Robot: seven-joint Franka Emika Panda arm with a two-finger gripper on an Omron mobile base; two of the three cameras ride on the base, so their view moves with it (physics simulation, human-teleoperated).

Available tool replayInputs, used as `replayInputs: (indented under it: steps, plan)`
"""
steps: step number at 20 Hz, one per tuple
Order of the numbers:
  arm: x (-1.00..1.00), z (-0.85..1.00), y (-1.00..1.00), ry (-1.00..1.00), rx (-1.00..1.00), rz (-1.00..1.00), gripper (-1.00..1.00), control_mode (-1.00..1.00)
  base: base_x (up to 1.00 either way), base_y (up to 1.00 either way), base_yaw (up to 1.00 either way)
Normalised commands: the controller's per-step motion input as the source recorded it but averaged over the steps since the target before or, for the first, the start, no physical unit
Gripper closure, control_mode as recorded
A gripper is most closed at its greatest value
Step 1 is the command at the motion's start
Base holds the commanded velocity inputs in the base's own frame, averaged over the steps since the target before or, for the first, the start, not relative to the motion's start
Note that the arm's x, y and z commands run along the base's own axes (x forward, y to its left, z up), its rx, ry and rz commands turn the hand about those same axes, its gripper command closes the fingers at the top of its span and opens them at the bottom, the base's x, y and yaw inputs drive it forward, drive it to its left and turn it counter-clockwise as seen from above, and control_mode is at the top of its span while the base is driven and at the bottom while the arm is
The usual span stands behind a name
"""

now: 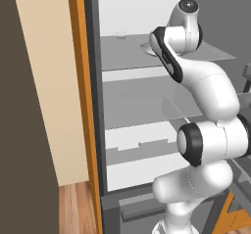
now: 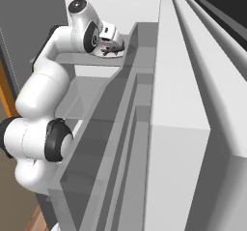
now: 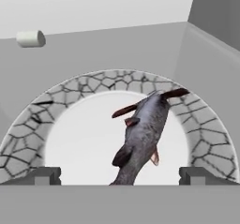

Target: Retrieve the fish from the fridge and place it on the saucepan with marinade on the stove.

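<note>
The fridge [image 1: 147,105] stands open, and the white arm reaches up to its top shelf [image 1: 122,57]. A pale plate [image 3: 84,138] with a cracked-stone rim sits on that shelf. The fish [image 3: 140,134] lies on the plate, dark grey, with its tail pointing toward the hand.

In the hand view the gripper [image 3: 119,175] is right in front of the fish. Its two dark fingertips [image 3: 44,175] stand wide apart, one on each side of the plate, and the near end of the fish sits between them. The jaws are not squeezing anything. In the right base view the hand is at the edge of the plate [image 2: 117,49], close to the fish [image 2: 110,48].

So the fridge door is open and the hand has found the fish, but the fish is not picked up yet. The robot must close on it, lift it out, go to the stove and put it in the saucepan. Most of the job is left to do.

A small white roll [image 3: 30,38] lies far back on the shelf.
</note>
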Motion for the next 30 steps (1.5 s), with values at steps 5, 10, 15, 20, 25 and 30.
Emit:
replayInputs:
  steps: [5,10,15,20,25,30]
  plan:
    - [0.09,-0.08,-0.16,0.00,0.01,0.00,-1.00,-1.00,0.00,0.00,0.00]
    - [0.08,-0.18,-0.04,0.01,0.01,0.00,-1.00,-1.00,0.00,0.00,0.00]
    - [0.20,-0.15,0.00,0.03,0.00,0.00,-1.00,-1.00,0.00,0.00,0.00]
    - [0.23,-0.07,0.00,0.02,0.00,0.00,-1.00,-1.00,0.00,0.00,0.00]
    - [0.27,0.00,0.00,0.02,0.00,0.00,-1.00,-1.00,0.00,0.00,0.00]
    - [0.04,0.00,0.00,0.04,0.00,0.00,-1.00,-1.00,0.00,0.00,0.00]
